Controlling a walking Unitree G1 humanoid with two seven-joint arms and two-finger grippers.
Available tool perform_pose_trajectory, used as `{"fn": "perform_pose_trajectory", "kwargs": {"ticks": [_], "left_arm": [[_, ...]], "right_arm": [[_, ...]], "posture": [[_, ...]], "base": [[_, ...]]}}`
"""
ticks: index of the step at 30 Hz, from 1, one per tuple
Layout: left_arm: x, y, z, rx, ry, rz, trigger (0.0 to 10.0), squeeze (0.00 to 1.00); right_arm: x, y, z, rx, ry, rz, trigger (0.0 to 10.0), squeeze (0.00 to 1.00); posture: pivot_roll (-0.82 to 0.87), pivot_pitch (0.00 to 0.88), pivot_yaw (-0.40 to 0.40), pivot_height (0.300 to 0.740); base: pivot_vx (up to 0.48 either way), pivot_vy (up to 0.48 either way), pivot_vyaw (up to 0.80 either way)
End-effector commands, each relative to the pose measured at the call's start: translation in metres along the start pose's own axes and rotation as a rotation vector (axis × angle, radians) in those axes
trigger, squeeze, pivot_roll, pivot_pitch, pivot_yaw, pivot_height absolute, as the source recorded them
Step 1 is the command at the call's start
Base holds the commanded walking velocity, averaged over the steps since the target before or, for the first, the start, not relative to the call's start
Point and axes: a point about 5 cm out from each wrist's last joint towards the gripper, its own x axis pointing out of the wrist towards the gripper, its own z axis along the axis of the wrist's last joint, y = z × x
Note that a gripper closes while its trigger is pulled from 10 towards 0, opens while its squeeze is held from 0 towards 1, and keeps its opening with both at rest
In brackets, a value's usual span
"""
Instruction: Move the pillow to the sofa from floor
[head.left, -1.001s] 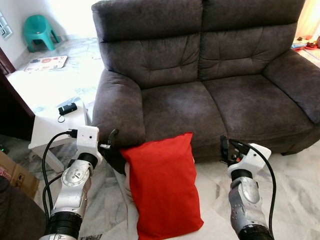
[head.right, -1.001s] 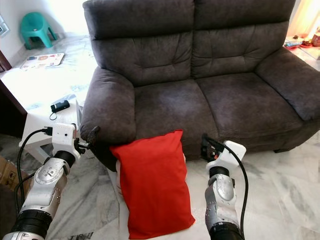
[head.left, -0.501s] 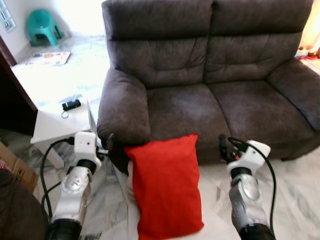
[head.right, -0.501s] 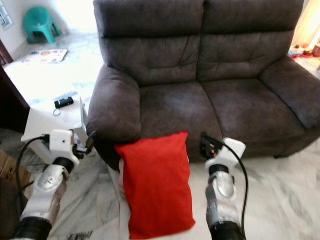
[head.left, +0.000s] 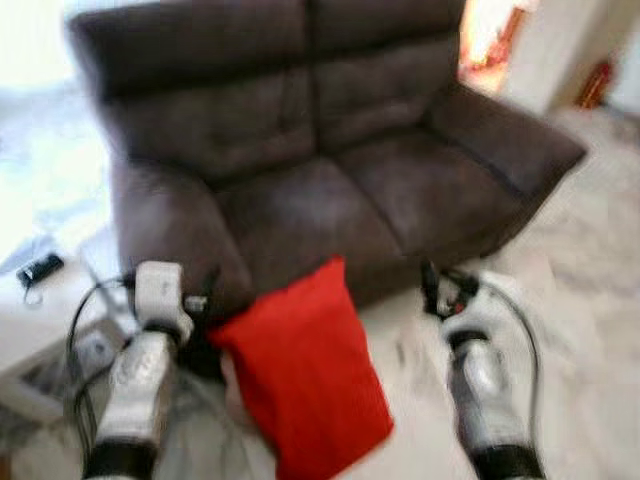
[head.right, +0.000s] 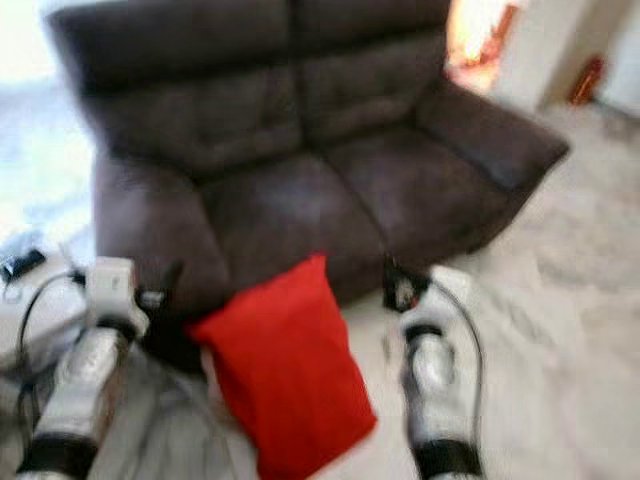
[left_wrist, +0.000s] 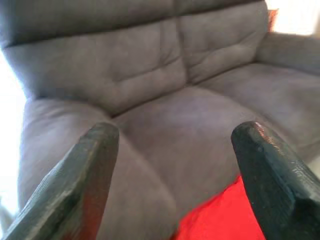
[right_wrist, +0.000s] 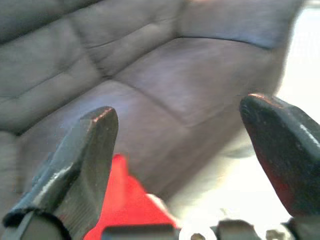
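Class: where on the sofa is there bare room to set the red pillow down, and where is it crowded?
Both seat cushions of the sofa lie bare between its armrests. It is crowded at the sofa's front left corner, where the pillow leans beside the left gripper.

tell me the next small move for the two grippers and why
Probably bring both grippers inward onto the red pillow: it leans on the sofa front, and the open left gripper and open right gripper flank it without touching.
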Motion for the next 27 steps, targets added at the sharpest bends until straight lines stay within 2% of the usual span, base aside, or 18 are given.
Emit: {"fn": "perform_pose_trajectory", "kwargs": {"ticks": [1,7,14,20,27], "left_arm": [[-0.0063,0.0064,-0.0080,0.010,0.034,0.021,10.0,0.00],[-0.0066,0.0074,-0.0074,0.012,0.031,0.026,10.0,0.00],[-0.0076,0.0071,-0.0079,0.005,0.032,0.030,10.0,0.00],[-0.0074,0.0049,-0.0080,0.001,0.030,0.027,10.0,0.00],[-0.0066,0.0034,-0.0076,-0.002,0.027,0.025,10.0,0.00]], "right_arm": [[0.0026,0.0100,0.0033,0.005,-0.013,0.029,10.0,0.00],[0.0022,0.0126,0.0023,0.009,-0.014,0.031,10.0,0.00],[0.0023,0.0145,0.0021,0.015,-0.014,0.036,10.0,0.00],[0.0030,0.0129,0.0025,0.015,-0.009,0.034,10.0,0.00],[0.0041,0.0138,0.0035,0.012,-0.010,0.039,10.0,0.00]], "posture": [[0.09,0.000,-0.011,0.740],[0.10,0.000,-0.014,0.740],[0.10,0.000,-0.017,0.740],[0.10,0.000,-0.020,0.740],[0.10,0.000,-0.021,0.740]], "base": [[0.000,0.341,-0.70],[0.000,0.326,-0.16],[0.000,0.000,0.00],[0.000,0.417,0.00],[0.000,0.415,-0.64]]}}
